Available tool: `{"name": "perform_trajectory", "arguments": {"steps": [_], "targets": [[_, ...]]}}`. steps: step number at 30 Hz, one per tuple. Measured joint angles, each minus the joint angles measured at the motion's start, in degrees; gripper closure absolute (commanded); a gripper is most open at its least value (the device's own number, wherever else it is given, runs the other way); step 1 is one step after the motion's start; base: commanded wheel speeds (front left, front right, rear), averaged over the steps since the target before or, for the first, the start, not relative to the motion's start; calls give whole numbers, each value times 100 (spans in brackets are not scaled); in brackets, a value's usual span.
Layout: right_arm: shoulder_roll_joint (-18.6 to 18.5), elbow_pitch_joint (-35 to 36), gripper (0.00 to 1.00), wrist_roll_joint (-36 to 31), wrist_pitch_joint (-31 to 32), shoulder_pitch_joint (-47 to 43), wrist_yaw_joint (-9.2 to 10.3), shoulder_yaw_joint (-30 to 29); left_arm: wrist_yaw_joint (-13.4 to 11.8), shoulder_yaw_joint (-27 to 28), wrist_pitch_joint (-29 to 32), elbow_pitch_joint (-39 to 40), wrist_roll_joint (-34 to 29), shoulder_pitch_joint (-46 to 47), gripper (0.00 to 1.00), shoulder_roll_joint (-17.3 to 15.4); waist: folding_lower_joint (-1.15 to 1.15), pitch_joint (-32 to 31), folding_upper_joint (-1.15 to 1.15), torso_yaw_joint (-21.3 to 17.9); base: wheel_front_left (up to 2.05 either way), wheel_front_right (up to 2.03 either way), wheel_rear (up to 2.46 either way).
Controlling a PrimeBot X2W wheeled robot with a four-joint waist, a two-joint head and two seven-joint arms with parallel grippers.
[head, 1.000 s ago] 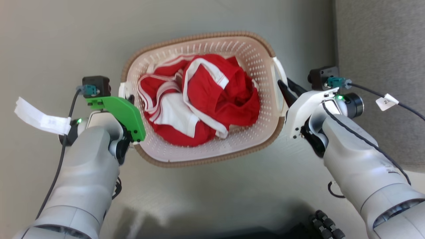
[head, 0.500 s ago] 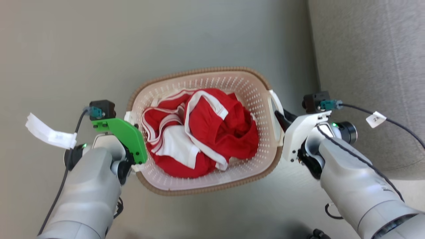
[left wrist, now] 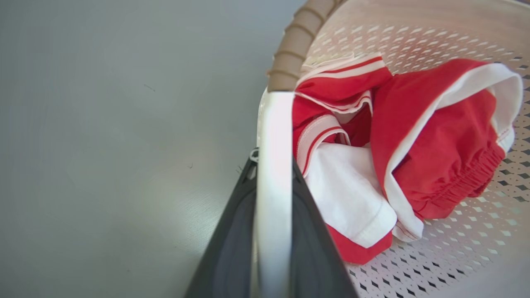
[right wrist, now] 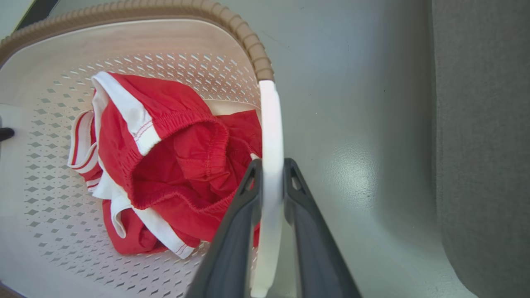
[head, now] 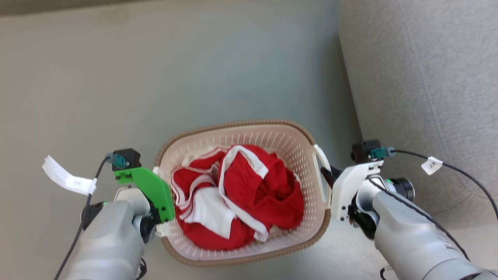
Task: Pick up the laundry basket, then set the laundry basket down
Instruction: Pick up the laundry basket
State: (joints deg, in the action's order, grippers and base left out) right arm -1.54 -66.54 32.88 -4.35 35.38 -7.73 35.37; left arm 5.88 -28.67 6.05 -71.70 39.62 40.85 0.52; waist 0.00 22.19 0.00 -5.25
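So the laundry basket sits right between the two arms, low in the head view, over a plain grey floor. A heap of red and white clothes is piled inside it. The left pincer is clenched on the white left handle, one dark finger on each side of the strip. The right pincer has the right handle nipped the same way. My guess is it's mid-carry, hanging off the floor between the arms, though I honestly can't tell the gap under it from these angles. If I were doing this bit, the big thing would be moving both arms together at the same height. Those handles are thin and slick-looking, so any tilt or twist could let one slide out of the fingers. I'd hold the spacing between the arms fixed too, since squeezing in or pulling apart would flex the plastic. There's a grey fabric thing close on the right, so watch that the right elbow doesn't brush it. For the set-down, go slow and level, base flat onto the floor, and only let go once the weight is fully resting.
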Motion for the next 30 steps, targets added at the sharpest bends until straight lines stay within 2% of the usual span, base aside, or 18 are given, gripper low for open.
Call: {"name": "perform_trajectory", "arguments": {"steps": [30], "targets": [[26,-37,100,656,1090,-840,0,515,49,-86,746,-176,403,-1049,100,10,0,-2132,0,-102,0,0,0]]}}
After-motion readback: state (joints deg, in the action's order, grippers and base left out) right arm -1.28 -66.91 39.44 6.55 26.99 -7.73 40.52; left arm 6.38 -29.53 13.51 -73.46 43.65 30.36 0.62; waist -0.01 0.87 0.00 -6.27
